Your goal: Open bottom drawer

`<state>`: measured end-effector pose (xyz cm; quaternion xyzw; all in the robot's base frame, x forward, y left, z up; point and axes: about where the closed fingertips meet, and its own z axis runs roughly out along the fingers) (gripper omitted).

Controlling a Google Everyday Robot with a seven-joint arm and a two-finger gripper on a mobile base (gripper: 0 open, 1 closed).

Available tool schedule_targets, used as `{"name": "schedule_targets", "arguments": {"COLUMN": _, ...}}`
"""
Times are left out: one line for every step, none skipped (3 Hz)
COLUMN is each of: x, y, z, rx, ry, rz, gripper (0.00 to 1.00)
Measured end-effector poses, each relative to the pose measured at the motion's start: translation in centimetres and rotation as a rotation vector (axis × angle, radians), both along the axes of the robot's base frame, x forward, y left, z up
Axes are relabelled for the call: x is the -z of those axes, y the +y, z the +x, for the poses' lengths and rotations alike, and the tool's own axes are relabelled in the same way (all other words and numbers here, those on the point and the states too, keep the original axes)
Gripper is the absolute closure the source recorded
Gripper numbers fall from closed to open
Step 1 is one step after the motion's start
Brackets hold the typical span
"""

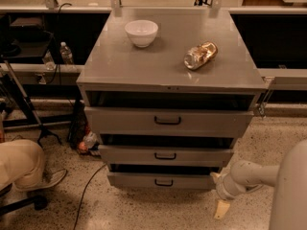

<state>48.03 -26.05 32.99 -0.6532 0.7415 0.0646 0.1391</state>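
Note:
The bottom drawer (144, 180) is the lowest of three grey metal drawers, with a shallow flat front and a small black loop handle (163, 182). It stands slightly pulled out, with a dark gap above its front. My gripper (221, 209) hangs low at the right of the cabinet, just past the drawer's right end and near the floor. Its pale fingertip points down. It holds nothing that I can see.
On the cabinet top stand a white bowl (141, 32) and a shiny can (200, 54). A person's knee and shoe (24, 164) are at the lower left. Cables (86, 190) and a water bottle (65, 54) lie to the left of the cabinet.

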Motion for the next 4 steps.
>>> {"name": "schedule_targets", "arguments": {"x": 4.9, "y": -1.2, "z": 0.9, "rx": -0.045, "ry": -0.003, "rz": -0.062, "gripper": 0.00}}
{"name": "schedule_targets", "arguments": {"x": 7.9, "y": -1.5, "z": 1.4, "rx": -0.072, "ry": 0.000, "rz": -0.077, "gripper": 0.00}}
{"name": "schedule_targets", "arguments": {"x": 10.5, "y": -0.8, "z": 2.2, "rx": -0.114, "ry": -0.012, "rz": -0.060, "gripper": 0.00}}
{"name": "schedule_targets", "arguments": {"x": 11.4, "y": 2.0, "z": 3.9, "rx": -0.202, "ry": -0.073, "rz": -0.064, "gripper": 0.00}}
